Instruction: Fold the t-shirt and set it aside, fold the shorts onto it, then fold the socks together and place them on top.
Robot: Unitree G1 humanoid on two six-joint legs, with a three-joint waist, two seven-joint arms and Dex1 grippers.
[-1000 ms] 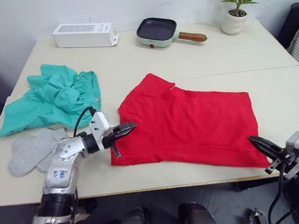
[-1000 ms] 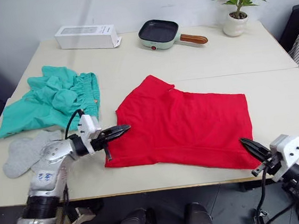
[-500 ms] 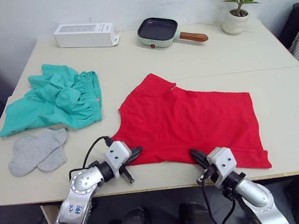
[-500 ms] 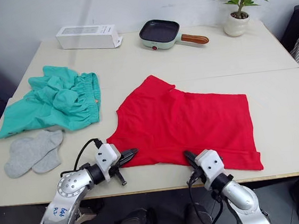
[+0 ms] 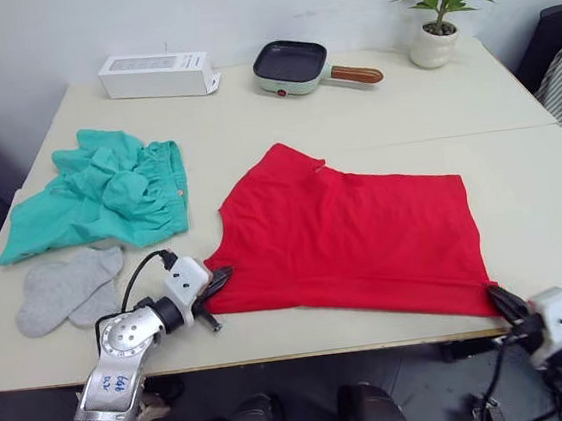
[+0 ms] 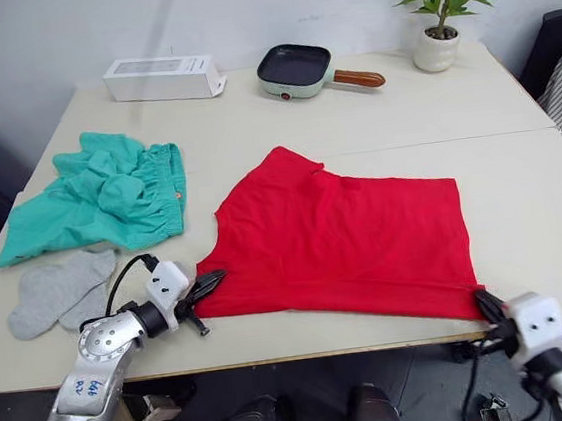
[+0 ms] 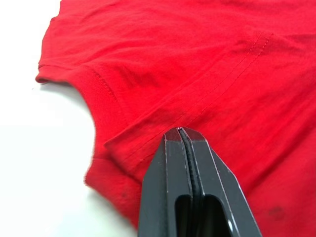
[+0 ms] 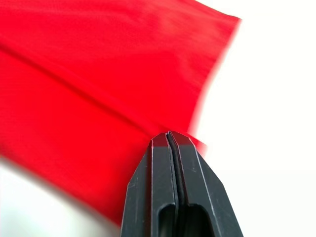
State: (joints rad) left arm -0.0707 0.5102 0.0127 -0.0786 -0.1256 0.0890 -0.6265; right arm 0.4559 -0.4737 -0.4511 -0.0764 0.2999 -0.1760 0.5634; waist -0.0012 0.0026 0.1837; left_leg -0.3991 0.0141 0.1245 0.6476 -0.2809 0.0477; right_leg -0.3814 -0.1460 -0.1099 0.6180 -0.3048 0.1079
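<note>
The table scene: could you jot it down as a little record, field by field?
Red cotton t-shirt: spread flat, centre of table
Left pincer: shut, at shirt's near left corner
Right pincer: shut, at shirt's near right corner
Teal-green shorts: crumpled, left of the shirt
Light grey socks: in front of the shorts
Back edge: white box, small pan, potted plant

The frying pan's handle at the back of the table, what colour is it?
The handle is reddish brown, like wood; it shows best in the right eye view.

Silver arms w/ black cables, white wrist blocks (black-fingered hands (image 5: 217,275)).
</note>
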